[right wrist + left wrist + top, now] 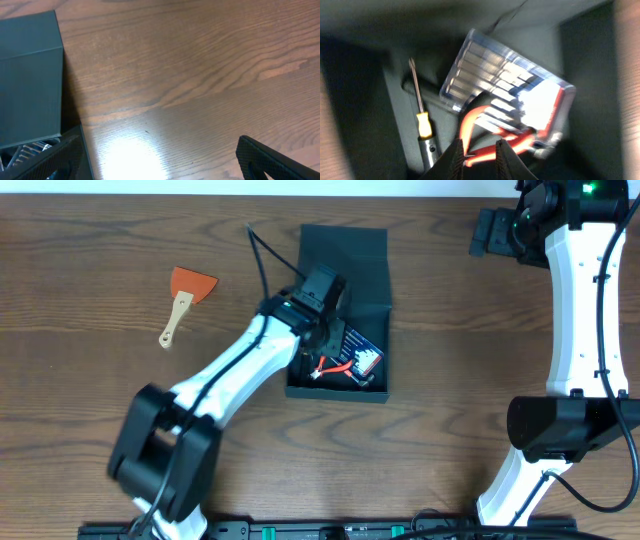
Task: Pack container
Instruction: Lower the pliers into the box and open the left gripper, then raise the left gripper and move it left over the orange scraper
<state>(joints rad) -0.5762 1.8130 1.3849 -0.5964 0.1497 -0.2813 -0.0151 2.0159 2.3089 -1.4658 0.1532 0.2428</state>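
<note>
The container (362,268) is a dark teal-black box at mid table, its flap lid standing open at the back. My left gripper (322,348) reaches down inside it. In the left wrist view its fingers (480,152) stand a narrow gap apart just above the red-handled pliers (520,142), one handle running across behind both tips. A blue drill-bit case (505,85) and a yellow-banded screwdriver (424,125) also lie on the box floor (395,100). My right gripper (490,232) is open and empty over bare wood (160,170), right of the box (30,75).
An orange scraper with a wooden handle (185,292) lies on the table left of the box. The wooden table (470,380) runs between the box and the right arm's base (560,425). The left arm's base (222,531) is at the front left.
</note>
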